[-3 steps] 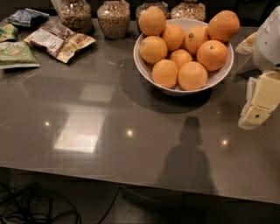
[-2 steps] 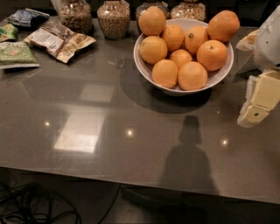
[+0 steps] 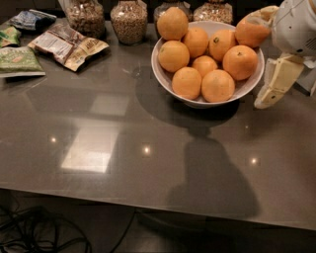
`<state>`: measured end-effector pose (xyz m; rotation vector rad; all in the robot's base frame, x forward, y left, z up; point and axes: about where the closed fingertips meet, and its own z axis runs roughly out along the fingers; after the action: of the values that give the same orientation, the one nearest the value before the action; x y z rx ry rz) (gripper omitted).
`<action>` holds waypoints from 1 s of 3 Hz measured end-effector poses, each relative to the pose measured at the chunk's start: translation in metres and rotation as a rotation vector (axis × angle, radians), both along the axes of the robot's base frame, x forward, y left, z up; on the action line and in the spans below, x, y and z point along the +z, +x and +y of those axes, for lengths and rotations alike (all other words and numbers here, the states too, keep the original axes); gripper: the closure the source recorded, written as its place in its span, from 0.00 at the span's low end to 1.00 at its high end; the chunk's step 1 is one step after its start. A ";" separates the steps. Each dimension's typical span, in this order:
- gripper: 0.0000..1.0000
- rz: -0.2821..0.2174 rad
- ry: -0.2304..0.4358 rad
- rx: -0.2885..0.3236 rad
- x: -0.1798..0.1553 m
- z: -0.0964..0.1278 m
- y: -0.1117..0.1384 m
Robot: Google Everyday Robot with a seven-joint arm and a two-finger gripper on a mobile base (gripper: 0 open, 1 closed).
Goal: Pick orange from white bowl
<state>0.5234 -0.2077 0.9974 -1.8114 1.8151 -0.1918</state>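
Observation:
The white bowl stands at the back right of the dark table, heaped with several oranges. The big orange rests on the bowl's far right rim. My gripper comes in from the right edge, open. Its upper cream finger lies across the top of that orange. Its lower finger hangs just outside the bowl's right wall, above the table. I cannot tell whether the upper finger touches the peel. Two oranges near the middle show dark stem dots.
Several glass jars of grain stand in a row behind the bowl. Snack packets and a green bag lie at the back left. The table's front edge runs along the bottom, with cables on the floor.
My gripper has moved up and left toward the bowl. Its upper finger now reaches over the far-right orange. The bowl and oranges have not moved.

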 end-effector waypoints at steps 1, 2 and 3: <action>0.00 -0.079 -0.022 0.133 0.012 0.005 0.047; 0.00 -0.113 -0.026 0.144 0.025 0.005 0.051; 0.00 -0.112 -0.026 0.144 0.024 0.005 0.051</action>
<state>0.5739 -0.2028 1.0217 -1.9016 1.6056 -0.2569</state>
